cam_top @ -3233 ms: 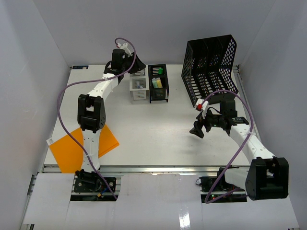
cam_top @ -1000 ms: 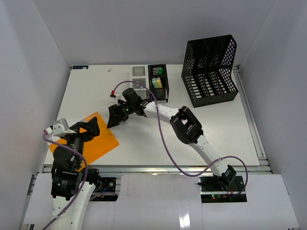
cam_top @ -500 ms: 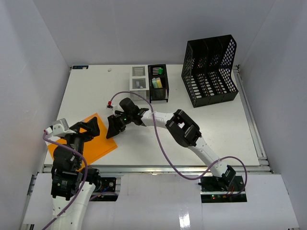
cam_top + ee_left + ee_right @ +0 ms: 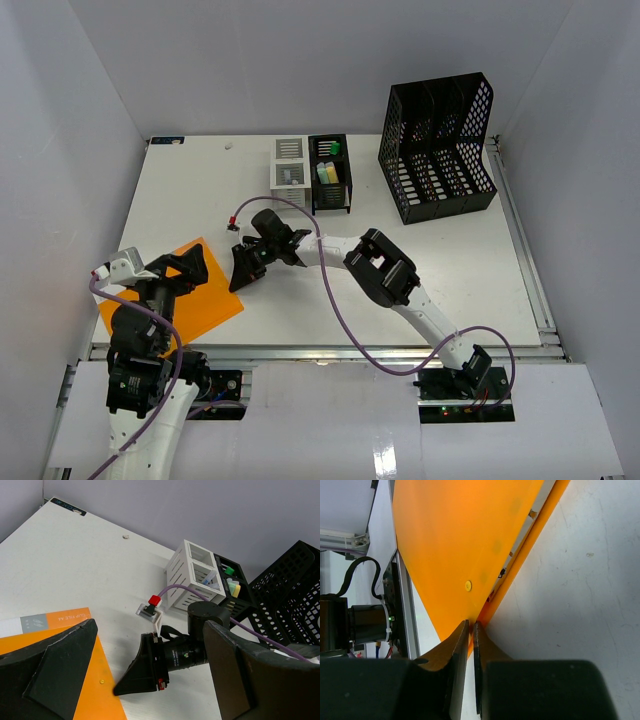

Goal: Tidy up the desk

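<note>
An orange clip file (image 4: 205, 297) lies flat at the front left of the white desk (image 4: 190, 190). My right gripper (image 4: 237, 283) reaches left across the desk and is shut on the file's right corner; in the right wrist view its jaws (image 4: 470, 625) pinch the orange edge (image 4: 465, 540). In the left wrist view the same black gripper (image 4: 135, 672) touches the file's corner (image 4: 107, 700). My left gripper (image 4: 185, 270) hovers over the file's far part, wide open and holding nothing (image 4: 150, 630).
A black mesh magazine rack (image 4: 437, 145) stands at the back right. A black pen holder with coloured highlighters (image 4: 330, 172) and a white slotted organiser (image 4: 288, 165) sit at the back middle. A metal rail (image 4: 330, 350) runs along the front edge; white walls enclose the desk.
</note>
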Motion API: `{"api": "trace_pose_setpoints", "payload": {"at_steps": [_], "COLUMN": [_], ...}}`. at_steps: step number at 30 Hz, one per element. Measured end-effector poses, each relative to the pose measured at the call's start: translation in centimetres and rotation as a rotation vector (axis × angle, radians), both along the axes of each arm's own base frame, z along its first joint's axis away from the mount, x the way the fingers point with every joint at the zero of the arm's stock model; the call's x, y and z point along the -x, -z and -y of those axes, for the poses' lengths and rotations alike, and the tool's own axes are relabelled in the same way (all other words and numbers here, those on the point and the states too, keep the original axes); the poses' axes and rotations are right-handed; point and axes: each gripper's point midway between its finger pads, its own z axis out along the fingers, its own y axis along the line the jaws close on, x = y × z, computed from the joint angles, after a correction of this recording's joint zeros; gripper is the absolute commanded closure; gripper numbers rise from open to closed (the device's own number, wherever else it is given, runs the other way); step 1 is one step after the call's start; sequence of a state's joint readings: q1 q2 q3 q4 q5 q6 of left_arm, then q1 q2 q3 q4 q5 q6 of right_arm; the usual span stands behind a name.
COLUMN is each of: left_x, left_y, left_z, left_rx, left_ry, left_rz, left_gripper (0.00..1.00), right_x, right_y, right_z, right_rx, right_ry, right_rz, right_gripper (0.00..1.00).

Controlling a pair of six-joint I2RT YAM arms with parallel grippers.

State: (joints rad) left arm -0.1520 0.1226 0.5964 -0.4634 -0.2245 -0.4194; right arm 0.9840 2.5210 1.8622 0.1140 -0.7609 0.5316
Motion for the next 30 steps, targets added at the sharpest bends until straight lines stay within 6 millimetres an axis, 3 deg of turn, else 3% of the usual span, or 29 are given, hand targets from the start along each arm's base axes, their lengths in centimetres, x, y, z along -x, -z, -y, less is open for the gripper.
{"api": "trace_pose_setpoints", "payload": {"at_steps": [4, 19, 24, 30], "left_x": [0.0, 0.0, 0.0, -0.1], "left_y": [0.0, 0.0, 0.0, 0.1], "left_z": [0.0, 0.0, 0.1, 0.2], "left_rx": [0.0, 0.0, 0.0, -0.001], "left_ry": [0.0, 0.0, 0.004, 0.009], "left_rz": [0.0, 0.0, 0.0, -0.004], "left_gripper": [0.02, 0.02, 0.02, 0.02], "right_x": [0.0, -0.1, -0.2, -2.1], "right_y": [0.0, -0.3, -0.9, -3.9], "right_z": [0.0, 0.3, 2.1, 4.5], "right_rx": [0.004, 0.013, 0.021, -0.01], "right_ry": [0.004, 0.024, 0.032, 0.073], "right_rz": [-0.01, -0.059, -0.035, 0.033], "right_gripper": [0.92, 0.92, 0.92, 0.92]}}
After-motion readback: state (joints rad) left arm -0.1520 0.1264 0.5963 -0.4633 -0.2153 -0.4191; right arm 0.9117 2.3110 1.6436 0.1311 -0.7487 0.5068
